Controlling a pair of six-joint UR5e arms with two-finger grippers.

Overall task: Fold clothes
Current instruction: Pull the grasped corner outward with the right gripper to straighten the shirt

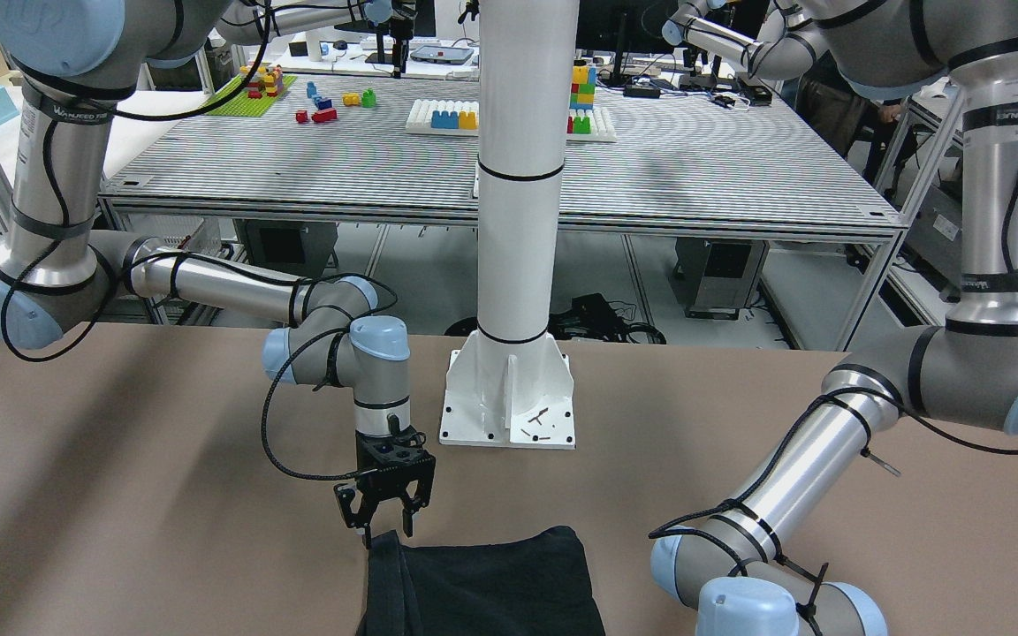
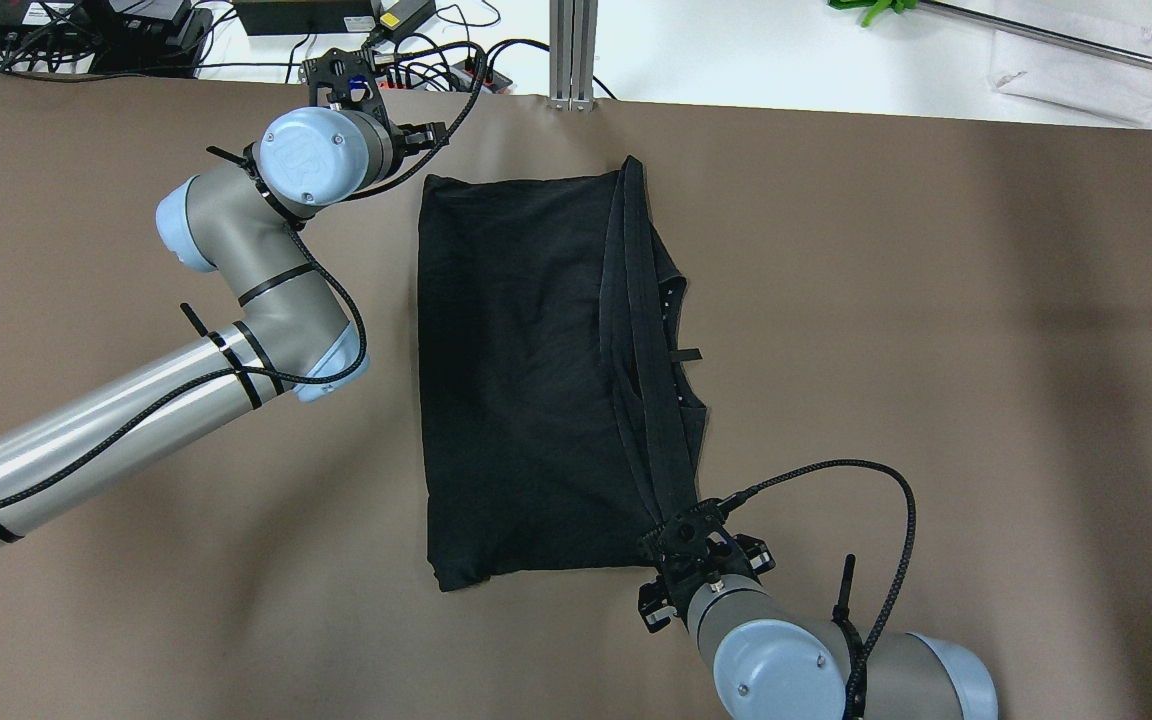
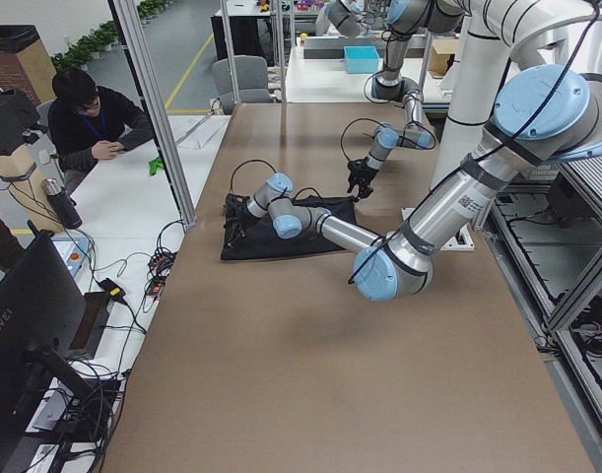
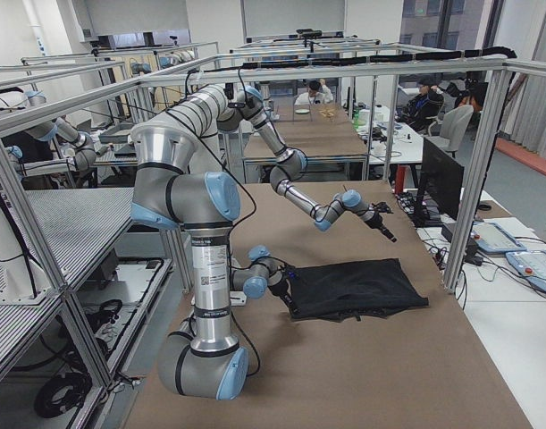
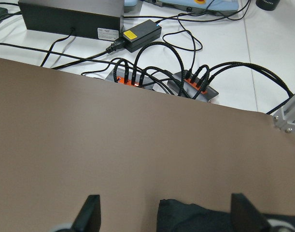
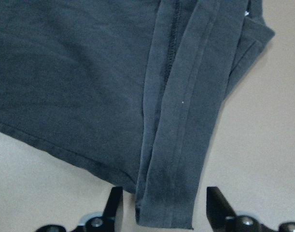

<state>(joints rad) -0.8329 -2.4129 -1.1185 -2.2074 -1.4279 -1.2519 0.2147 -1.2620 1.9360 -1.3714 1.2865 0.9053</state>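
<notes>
Your right claw point(image 6: 164, 205) stands wide, astride the folded hem of the garment point(image 2: 516, 380); your left claw point(image 5: 164, 212) gapes wide at its far corner.

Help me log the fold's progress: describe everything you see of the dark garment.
The garment is dark charcoal, soft-looking fabric, folded into a rough rectangle lying flat on the brown table. A long hemmed band with stitched seams lies doubled over along one side, with loose layers poking out beyond it. The right gripper stands open astride that band's end; the left gripper, open, hovers high near the diagonally opposite corner. Neither visibly pinches it.
</notes>
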